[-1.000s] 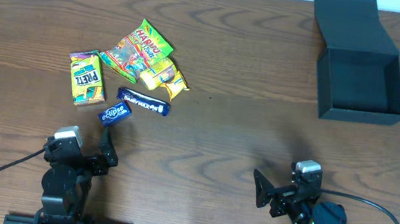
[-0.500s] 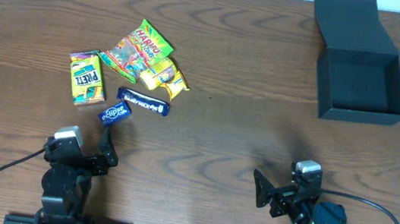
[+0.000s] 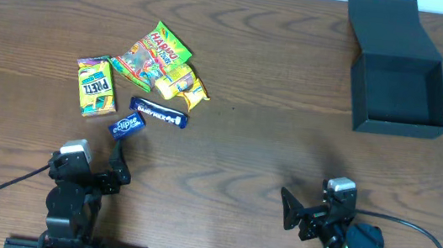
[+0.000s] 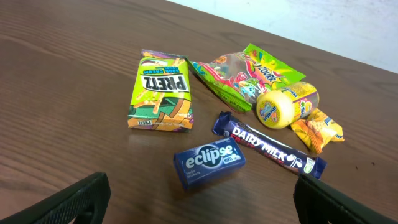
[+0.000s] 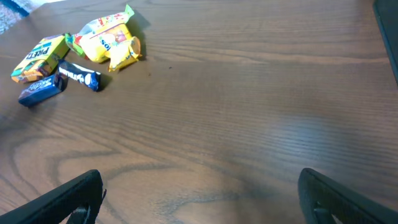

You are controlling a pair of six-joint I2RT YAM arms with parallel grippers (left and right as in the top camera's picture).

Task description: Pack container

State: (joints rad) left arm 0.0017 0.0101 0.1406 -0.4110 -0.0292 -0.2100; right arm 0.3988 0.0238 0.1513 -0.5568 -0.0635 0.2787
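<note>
The container (image 3: 401, 91), a matte black box, lies open at the table's far right with its flap lid (image 3: 384, 24) folded back; nothing shows inside it. Its dark edge (image 5: 390, 31) shows in the right wrist view. Snacks cluster at the left: a green Pretz box (image 4: 160, 92), a gummy bag (image 4: 239, 74), a yellow packet (image 4: 287, 104), a Dairy Milk bar (image 4: 267, 148) and a blue eclipse tin (image 4: 208, 163). My left gripper (image 4: 202, 208) is open, just short of the tin. My right gripper (image 5: 199, 202) is open over bare wood, far from the box.
Both arms sit at the near table edge, the left arm (image 3: 69, 194) below the snacks and the right arm (image 3: 347, 237) below the box. Bare brown wood (image 3: 274, 105) separates the snack pile from the box.
</note>
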